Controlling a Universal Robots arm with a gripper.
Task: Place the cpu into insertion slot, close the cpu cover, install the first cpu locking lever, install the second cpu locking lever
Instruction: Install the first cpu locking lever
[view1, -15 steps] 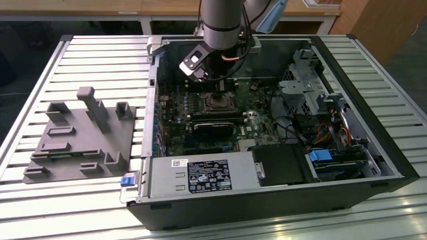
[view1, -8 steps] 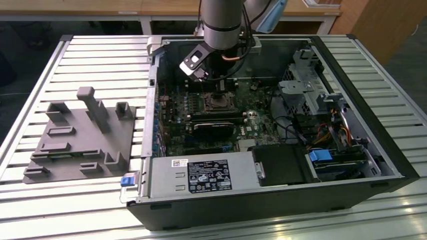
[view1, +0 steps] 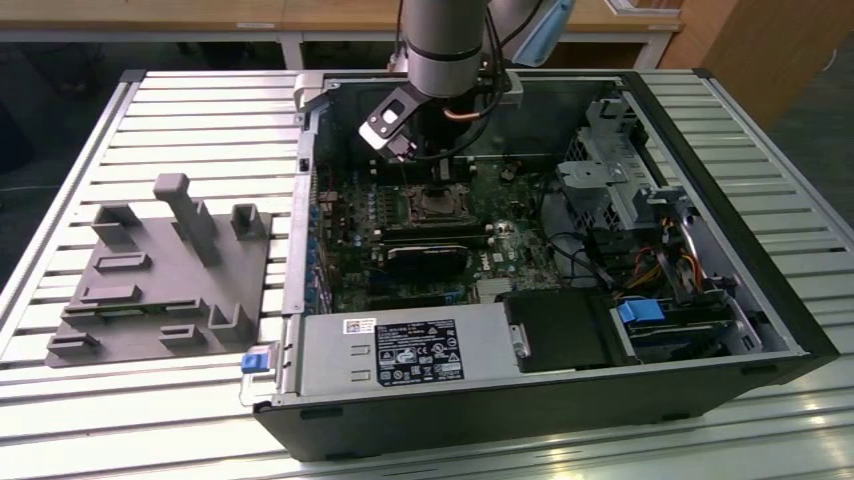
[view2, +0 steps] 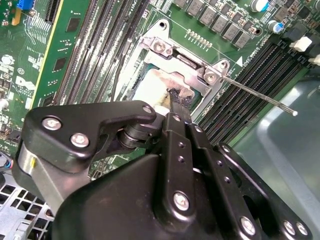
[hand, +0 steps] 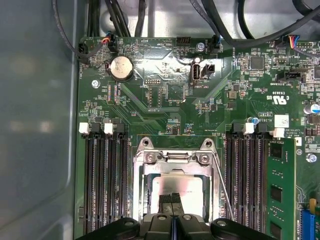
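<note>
Exterior view has my arm (view1: 447, 45) reaching down into an open computer case (view1: 747, 300) that lies on a slatted table (view1: 134, 400). My claw hangs over the insertion slot (view1: 434, 203) in the middle of the green circuit board (view1: 521, 265). A grey moulded fixture (view1: 160, 280) sits on the table close beside the case, toward that view's left.

In the first wrist view my claw (hand: 173, 200) is pinched to a hairline slit, and I see nothing caught between the tips. They rest on the pale silvery face of the cpu (hand: 189, 186), which lies flat inside the slot. The cpu cover (hand: 172, 170) frames the chip, though I cannot tell whether it lies fully down. A thin locking lever (hand: 223, 192) runs along one side of the socket, between it and a bank of black memory slots (hand: 247, 185).

In the second wrist view that lever (view2: 260, 97) juts out free from the socket corner, and my fingertips (view2: 175, 100) touch the cpu (view2: 150, 87) just below the cover's edge (view2: 192, 80).
</note>
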